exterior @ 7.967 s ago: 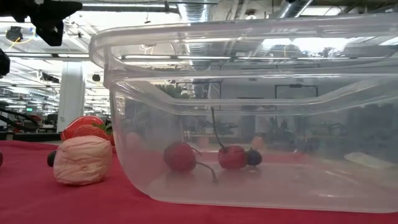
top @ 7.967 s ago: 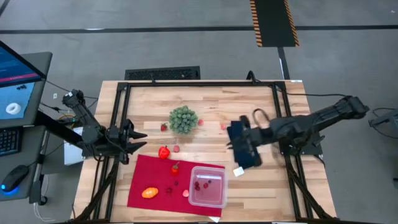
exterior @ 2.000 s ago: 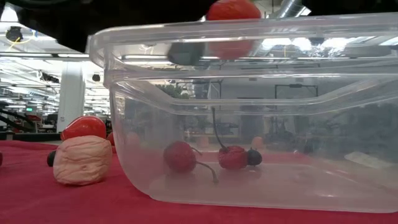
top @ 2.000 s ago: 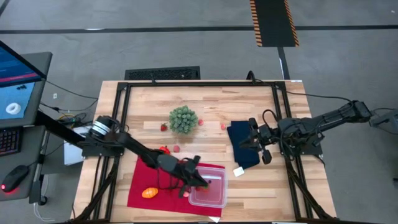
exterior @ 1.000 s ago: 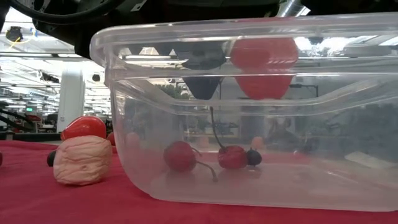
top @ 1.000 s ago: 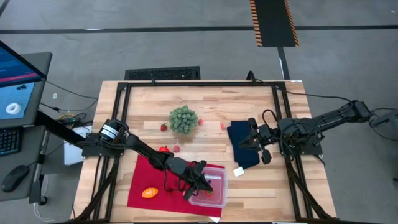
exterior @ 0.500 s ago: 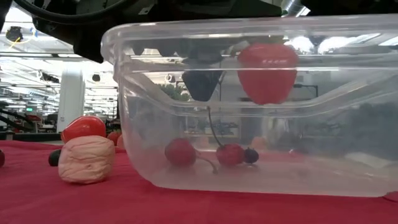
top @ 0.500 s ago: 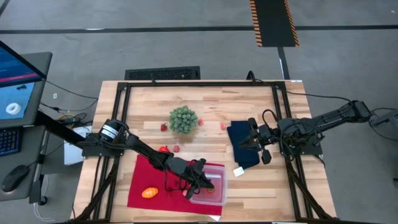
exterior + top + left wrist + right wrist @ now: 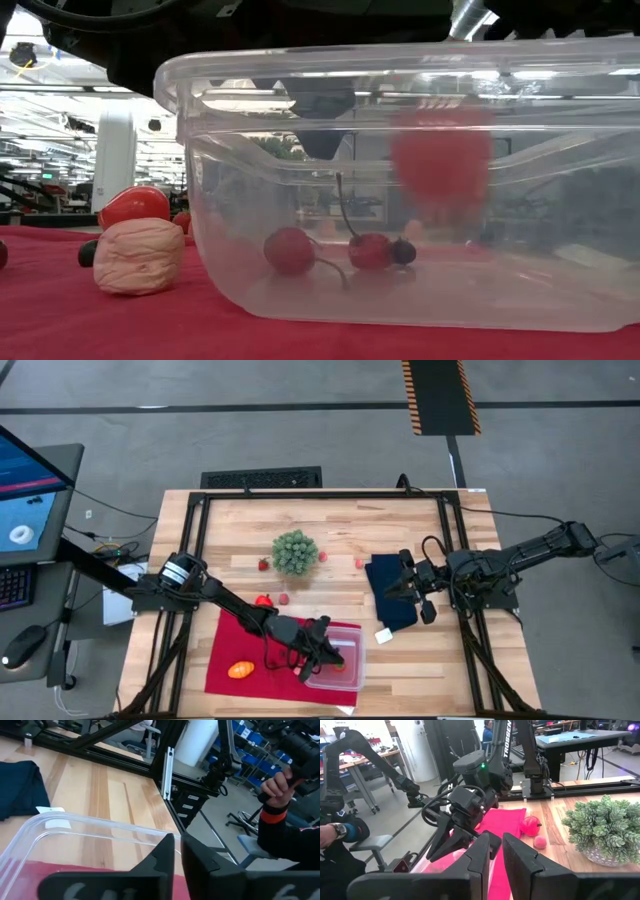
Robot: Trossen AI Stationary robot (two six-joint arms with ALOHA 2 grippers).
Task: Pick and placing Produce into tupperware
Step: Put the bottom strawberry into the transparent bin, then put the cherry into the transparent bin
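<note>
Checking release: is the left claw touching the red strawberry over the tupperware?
Apart. Low view: the blurred red strawberry hangs clear of the left claw, a plain gap between them.

- Tupperware (image 9: 560, 180): clear, faint pink tint.
- Produce (image 9: 440, 160) inside: red.
- Cloth (image 9: 225, 660) under it: red.
- Folded cloth (image 9: 392, 605): dark blue.
- Table (image 9: 350, 525): pale wood.

Your left gripper (image 9: 330, 657) now reaches over the tub (image 9: 348, 678), which it has nudged slightly, its fingers part, and the red fruit (image 9: 440, 160) drops inside, blurred mid-fall.
</note>
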